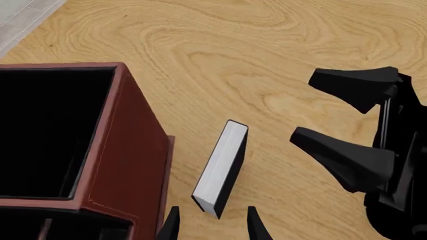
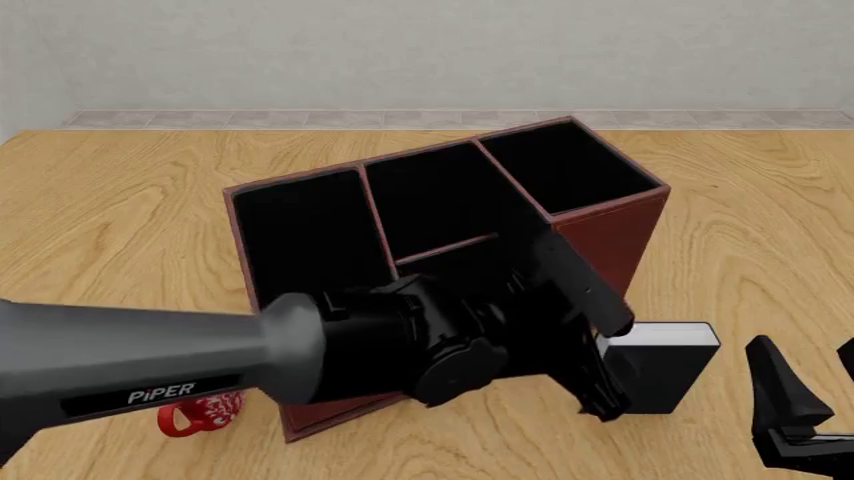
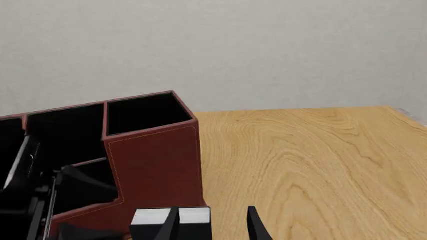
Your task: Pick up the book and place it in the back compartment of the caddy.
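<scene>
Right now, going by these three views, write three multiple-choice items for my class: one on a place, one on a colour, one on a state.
1. Where is the book?
A. Inside a cell of the caddy
B. Standing on the table beside the caddy
C. Lifted in the air

2. What colour are the caddy's outer walls?
A. Red-brown
B. Blue
C. White

3. What state is the left end effector in?
A. Shut on the book
B. Shut on nothing
C. Open, with the book not gripped

Answers:
1 B, as the front view shows the book resting on the wood by the caddy's wall.
2 A, as the walls show red-brown in every view.
3 C, as the left wrist view shows the fingertips spread apart with the book ahead of them.
</scene>
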You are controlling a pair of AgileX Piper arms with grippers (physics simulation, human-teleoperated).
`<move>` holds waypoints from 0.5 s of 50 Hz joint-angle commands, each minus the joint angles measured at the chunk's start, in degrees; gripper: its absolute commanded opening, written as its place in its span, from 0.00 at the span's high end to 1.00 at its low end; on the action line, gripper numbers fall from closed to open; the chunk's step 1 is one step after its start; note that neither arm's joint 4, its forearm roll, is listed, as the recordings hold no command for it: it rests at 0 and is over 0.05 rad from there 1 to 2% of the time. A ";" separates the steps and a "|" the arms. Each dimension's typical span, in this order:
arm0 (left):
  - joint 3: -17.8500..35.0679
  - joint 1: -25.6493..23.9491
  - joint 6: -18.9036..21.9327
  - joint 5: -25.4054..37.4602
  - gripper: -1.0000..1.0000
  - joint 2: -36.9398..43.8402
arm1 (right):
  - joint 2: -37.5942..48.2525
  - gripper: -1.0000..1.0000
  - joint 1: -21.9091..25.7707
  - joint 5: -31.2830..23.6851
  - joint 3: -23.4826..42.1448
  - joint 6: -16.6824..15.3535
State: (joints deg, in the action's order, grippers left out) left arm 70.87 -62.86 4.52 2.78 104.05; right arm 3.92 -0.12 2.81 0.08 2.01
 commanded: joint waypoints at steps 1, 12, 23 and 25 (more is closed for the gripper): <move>2.18 1.16 0.86 -0.73 0.00 2.86 | 0.04 0.00 0.00 0.01 0.02 0.04; 4.89 1.16 0.37 -0.11 0.00 5.75 | 0.21 0.00 0.01 0.14 0.02 0.12; 6.70 0.61 0.72 0.15 0.00 8.74 | 0.57 0.00 0.03 0.53 -0.01 0.10; 6.77 0.58 0.77 0.24 0.00 8.98 | 0.57 0.00 0.03 0.52 -0.01 0.10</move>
State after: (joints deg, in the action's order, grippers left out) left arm 76.26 -62.13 5.10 2.82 110.84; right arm 4.19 -0.10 3.08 0.08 2.01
